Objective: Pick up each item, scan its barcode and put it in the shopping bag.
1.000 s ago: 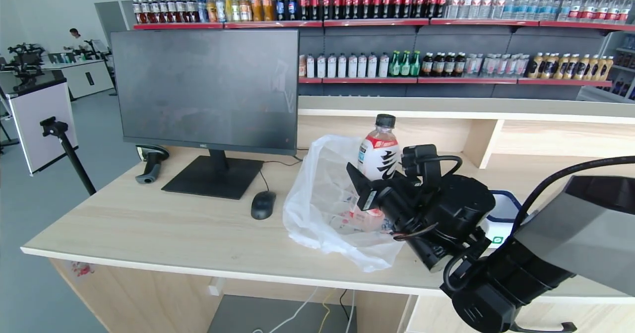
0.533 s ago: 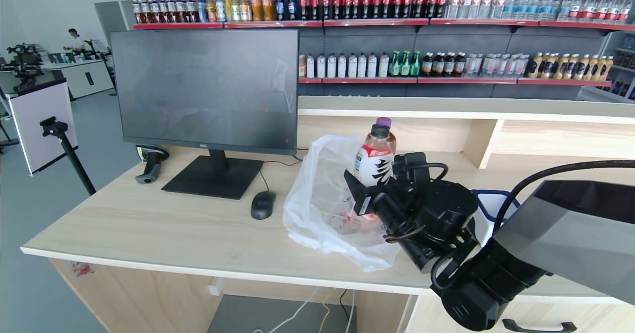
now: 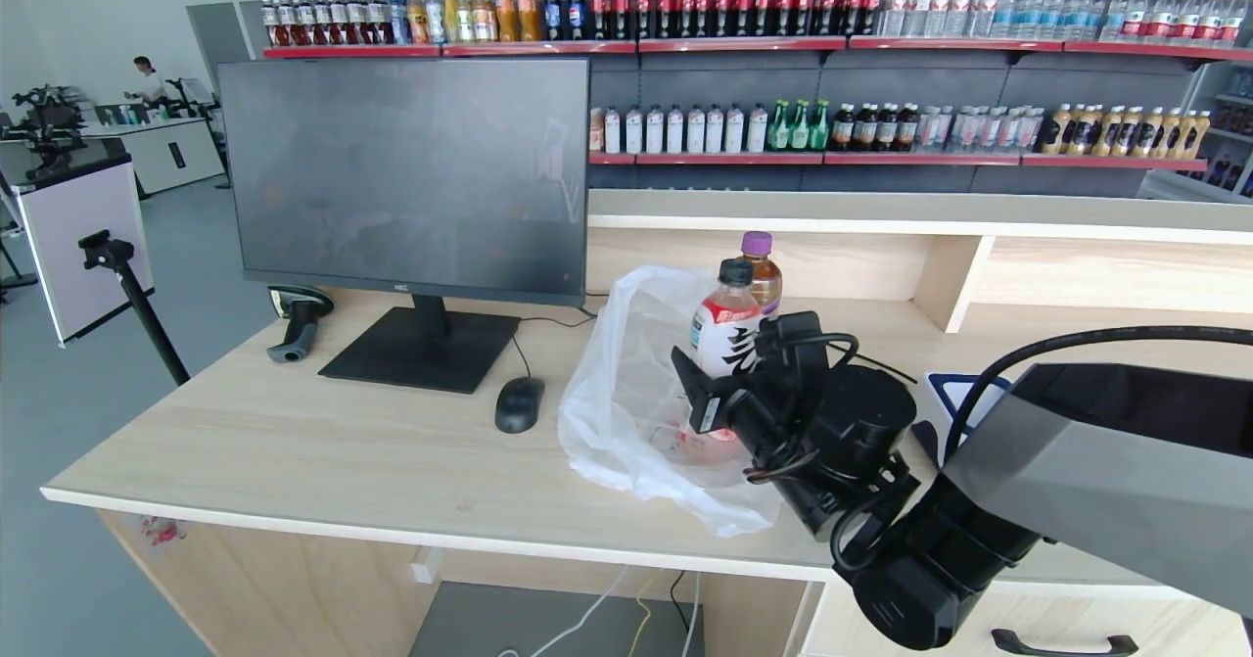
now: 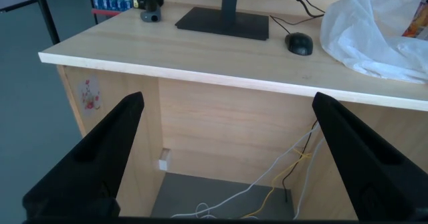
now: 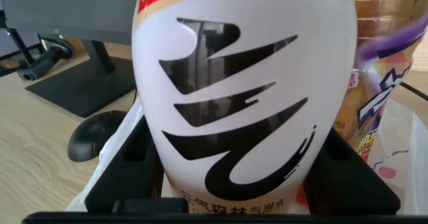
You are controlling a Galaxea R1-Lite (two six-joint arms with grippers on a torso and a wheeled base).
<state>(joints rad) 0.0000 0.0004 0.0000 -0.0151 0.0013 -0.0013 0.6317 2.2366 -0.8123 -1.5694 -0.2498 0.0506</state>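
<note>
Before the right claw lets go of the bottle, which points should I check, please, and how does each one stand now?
1. Right claw shut on the white bottle: ok.
2. Bottle close to upright, cap on top: ok.
3. Bottle's lower part inside the shopping bag, seen through the plastic: ok.
4. Bottle's base resting on something, so that it will not drop: cannot tell.
5. Gap to the purple-capped bottle just behind it: cannot tell; they overlap in both views.
6. Left claw open, empty, low in front of the counter, out of the way: ok.
</note>
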